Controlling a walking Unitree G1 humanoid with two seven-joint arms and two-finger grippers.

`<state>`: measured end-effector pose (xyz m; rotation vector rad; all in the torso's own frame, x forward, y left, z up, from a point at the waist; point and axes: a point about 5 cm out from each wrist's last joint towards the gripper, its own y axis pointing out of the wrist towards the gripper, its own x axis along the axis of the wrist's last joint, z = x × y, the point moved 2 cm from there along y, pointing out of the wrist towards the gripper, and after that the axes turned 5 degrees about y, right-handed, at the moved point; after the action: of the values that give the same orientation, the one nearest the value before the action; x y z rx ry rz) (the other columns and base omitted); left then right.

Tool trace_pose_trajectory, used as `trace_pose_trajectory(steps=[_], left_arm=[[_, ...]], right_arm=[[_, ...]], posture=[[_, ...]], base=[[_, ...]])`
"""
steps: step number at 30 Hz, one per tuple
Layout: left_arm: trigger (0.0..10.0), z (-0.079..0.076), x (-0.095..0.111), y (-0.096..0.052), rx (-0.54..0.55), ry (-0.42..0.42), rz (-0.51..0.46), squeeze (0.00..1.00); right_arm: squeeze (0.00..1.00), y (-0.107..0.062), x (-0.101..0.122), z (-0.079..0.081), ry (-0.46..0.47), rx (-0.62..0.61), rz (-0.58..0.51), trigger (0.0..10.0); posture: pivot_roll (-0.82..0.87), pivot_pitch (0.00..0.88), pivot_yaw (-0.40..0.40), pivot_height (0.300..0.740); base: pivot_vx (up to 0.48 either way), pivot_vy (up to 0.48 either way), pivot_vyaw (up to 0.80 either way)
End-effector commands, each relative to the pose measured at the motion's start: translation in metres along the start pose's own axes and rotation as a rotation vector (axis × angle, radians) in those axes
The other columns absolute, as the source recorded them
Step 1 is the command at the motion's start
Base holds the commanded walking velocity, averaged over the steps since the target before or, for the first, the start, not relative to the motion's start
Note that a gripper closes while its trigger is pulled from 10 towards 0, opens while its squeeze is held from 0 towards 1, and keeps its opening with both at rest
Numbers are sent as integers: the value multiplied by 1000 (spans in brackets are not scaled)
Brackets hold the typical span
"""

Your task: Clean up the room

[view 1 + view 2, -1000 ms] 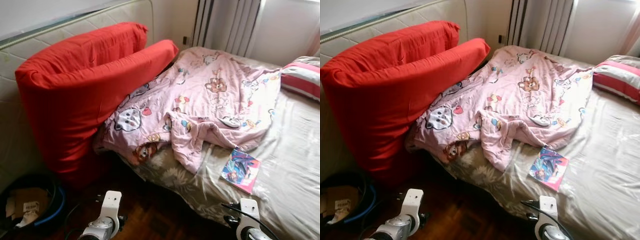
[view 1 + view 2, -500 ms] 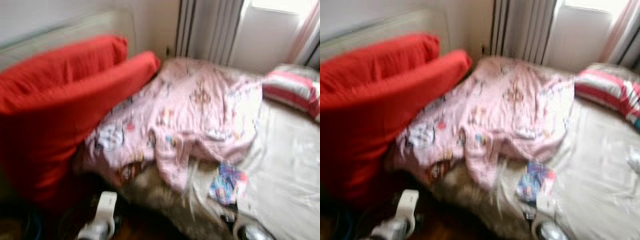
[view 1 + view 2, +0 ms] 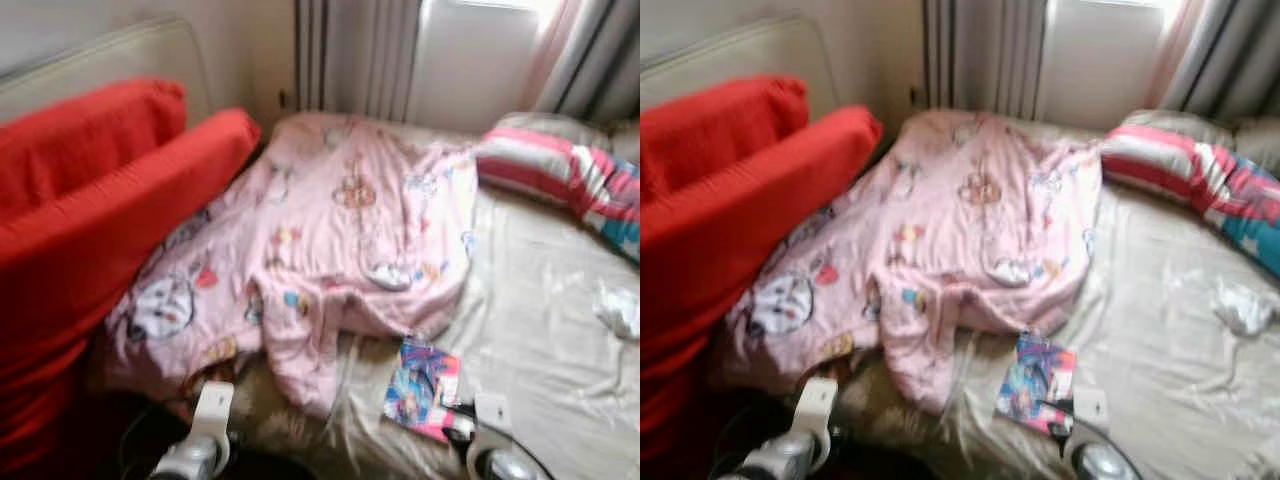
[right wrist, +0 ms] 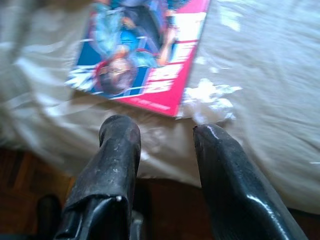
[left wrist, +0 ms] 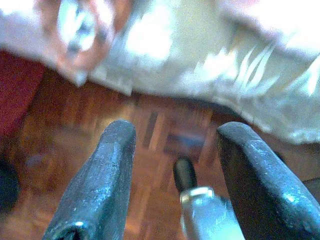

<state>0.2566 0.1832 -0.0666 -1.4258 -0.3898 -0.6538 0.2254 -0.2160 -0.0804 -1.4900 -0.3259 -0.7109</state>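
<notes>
We are at the bed [image 3: 560, 330] getting ready to pick up the book [image 3: 424, 388] near its edge, just past the pink blanket [image 3: 330, 240] — our right gripper [image 4: 165, 135] hangs spread wide just short of it, so next we reach forward, while our left gripper [image 5: 172, 150] hangs open over the floor [image 5: 75, 165].

- Your head views are softly blurred throughout; prints on the pink quilt [image 3: 330, 240] smear.
- Daylight comes from the window [image 3: 478, 55] behind, which glares nearly white.
- The floor [image 5: 150, 165] under the bed edge sits in shadow.
- Your left wrist view is smeared, perhaps by motion; the bedsheet [image 4: 265, 100] shows bright sheen.
</notes>
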Motion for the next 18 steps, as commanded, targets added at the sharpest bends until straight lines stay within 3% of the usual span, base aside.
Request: trace_pose_trajectory(steps=[1, 6, 12, 18], left_arm=[[10000, -7, -3, 0, -14, -3, 13, 0], [10000, -6, -1, 0, -5, -9, -10, 0], [10000, -4, 7, -1, 21, -35, -103, 0], [10000, 1, 19, -5, 83, -150, -259, 0]], right_arm=[[0, -1, -3, -9, 13, -34, 3, 10000], [0, -2, -1, -10, 42, -57, -23, 10000], [0, -3, 8, -11, 88, -70, -131, 10000], [0, -7, 23, -10, 128, -79, -291, 10000]], posture=[[-70, 0, -12, 740], [-69, 0, -12, 740], [-71, 0, -5, 740], [-77, 0, -1, 740]], base=[[0, 0, 0], [0, 0, 0], [0, 0, 0], [0, 0, 0]])
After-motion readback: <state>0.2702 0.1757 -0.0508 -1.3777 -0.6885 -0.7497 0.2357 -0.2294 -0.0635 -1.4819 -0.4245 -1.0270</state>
